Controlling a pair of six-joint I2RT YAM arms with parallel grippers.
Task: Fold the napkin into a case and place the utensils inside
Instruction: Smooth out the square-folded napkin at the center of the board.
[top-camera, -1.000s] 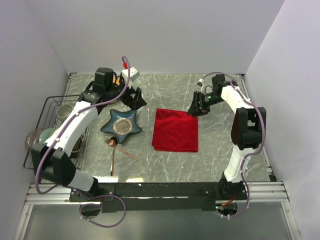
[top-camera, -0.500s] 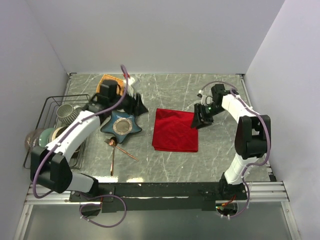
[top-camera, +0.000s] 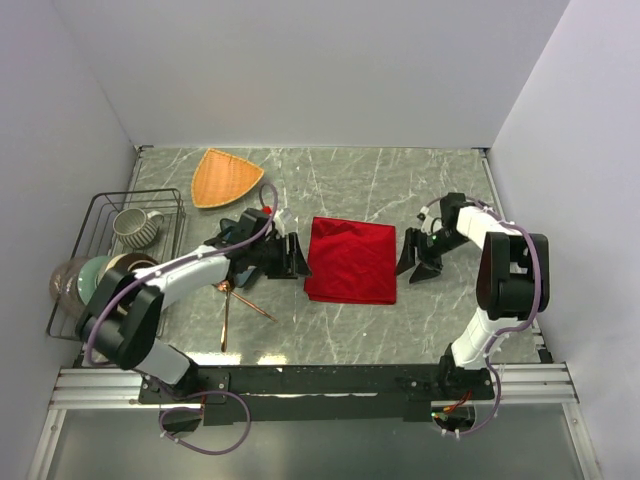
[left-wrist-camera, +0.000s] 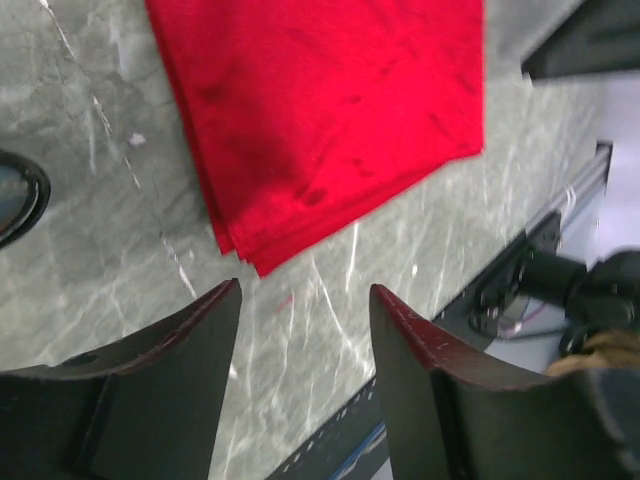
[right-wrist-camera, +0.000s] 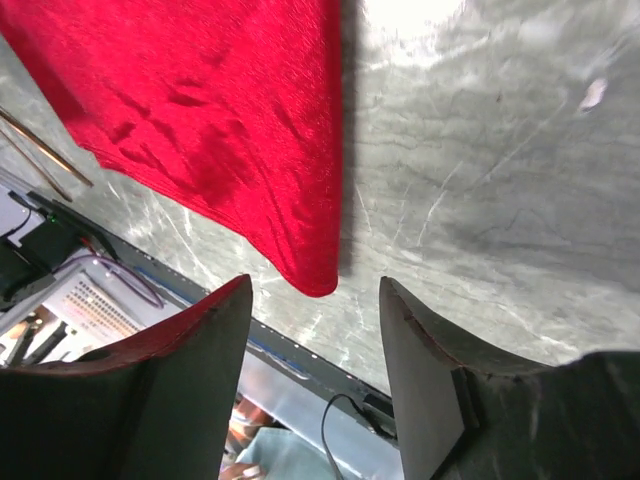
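The red napkin (top-camera: 351, 260) lies folded in a flat rectangle at the table's middle. It also shows in the left wrist view (left-wrist-camera: 320, 110) and the right wrist view (right-wrist-camera: 200, 130). My left gripper (top-camera: 296, 257) is open and empty, just left of the napkin's left edge, low over the table. My right gripper (top-camera: 412, 258) is open and empty, just right of the napkin's right edge. The copper utensils (top-camera: 235, 298) lie on the table left of the napkin, under my left arm; two thin handles (right-wrist-camera: 35, 150) show in the right wrist view.
An orange triangular plate (top-camera: 221, 177) sits at the back left. A wire rack (top-camera: 100, 262) with a mug and bowls stands at the left edge. The blue star dish (top-camera: 226, 232) is mostly hidden under my left arm.
My left gripper moved forward and right, from behind the star dish to the napkin's left edge, uncovering the orange plate. My right gripper moved forward along the napkin's right side.
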